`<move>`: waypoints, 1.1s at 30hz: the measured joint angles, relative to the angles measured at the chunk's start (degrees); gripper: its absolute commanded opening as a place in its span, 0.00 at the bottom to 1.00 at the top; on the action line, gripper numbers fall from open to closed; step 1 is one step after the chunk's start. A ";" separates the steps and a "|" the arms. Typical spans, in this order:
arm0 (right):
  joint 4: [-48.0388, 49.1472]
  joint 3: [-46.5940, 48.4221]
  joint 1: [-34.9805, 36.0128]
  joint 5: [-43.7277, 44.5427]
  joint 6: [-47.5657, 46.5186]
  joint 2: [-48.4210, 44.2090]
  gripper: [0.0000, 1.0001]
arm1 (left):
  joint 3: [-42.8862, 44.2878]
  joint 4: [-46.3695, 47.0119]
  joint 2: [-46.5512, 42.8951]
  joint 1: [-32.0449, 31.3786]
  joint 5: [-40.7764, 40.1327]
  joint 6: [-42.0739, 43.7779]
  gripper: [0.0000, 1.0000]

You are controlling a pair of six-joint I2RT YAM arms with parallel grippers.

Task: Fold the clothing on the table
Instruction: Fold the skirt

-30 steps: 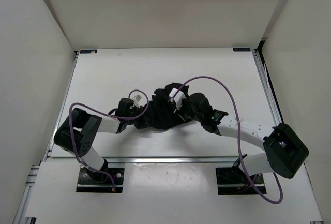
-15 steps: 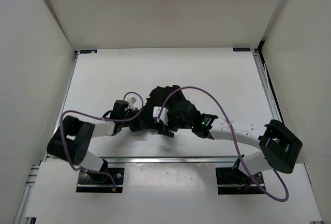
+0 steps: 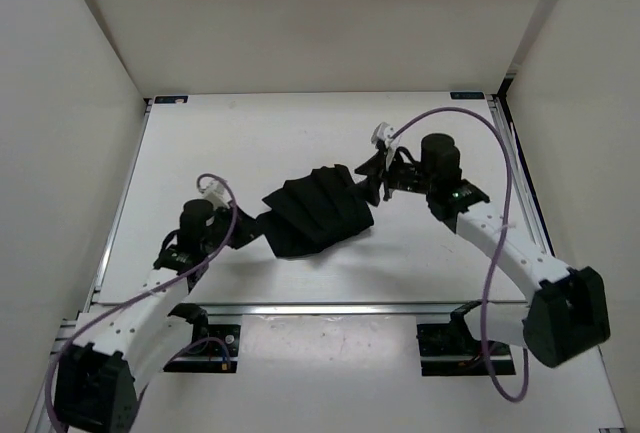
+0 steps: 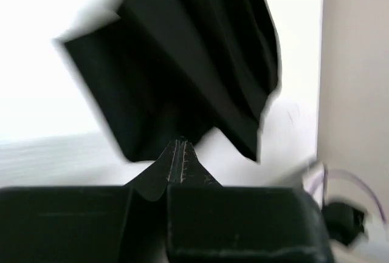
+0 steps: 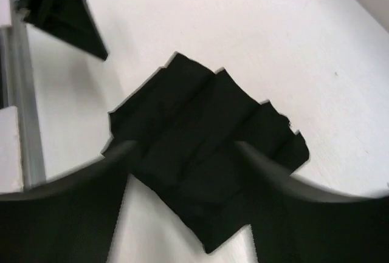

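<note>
White table (image 3: 200,143): left end effector (image 4: 180,149) shut on nothing; right end effector (image 5: 184,149) spread.

Top camera looks down on the whole table (image 3: 250,143); both wrist cameras closely face the clothing (image 3: 318,211), shared by all.

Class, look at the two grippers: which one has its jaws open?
The right gripper: its jaws stand apart, gripping nothing, while the left gripper is pinched shut on nothing.
</note>
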 measured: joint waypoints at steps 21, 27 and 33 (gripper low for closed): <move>-2.38 3.02 -15.74 -14.40 20.13 15.45 0.79 | 14.71 13.46 26.43 -19.80 0.70 -23.37 0.99; -0.57 1.51 -17.22 -14.32 23.28 15.39 0.79 | 14.49 7.32 21.94 -25.68 -7.67 -35.04 0.99; 0.96 1.51 -18.84 -14.21 24.17 15.39 0.79 | 10.54 3.45 16.87 -28.22 -14.51 -43.10 0.99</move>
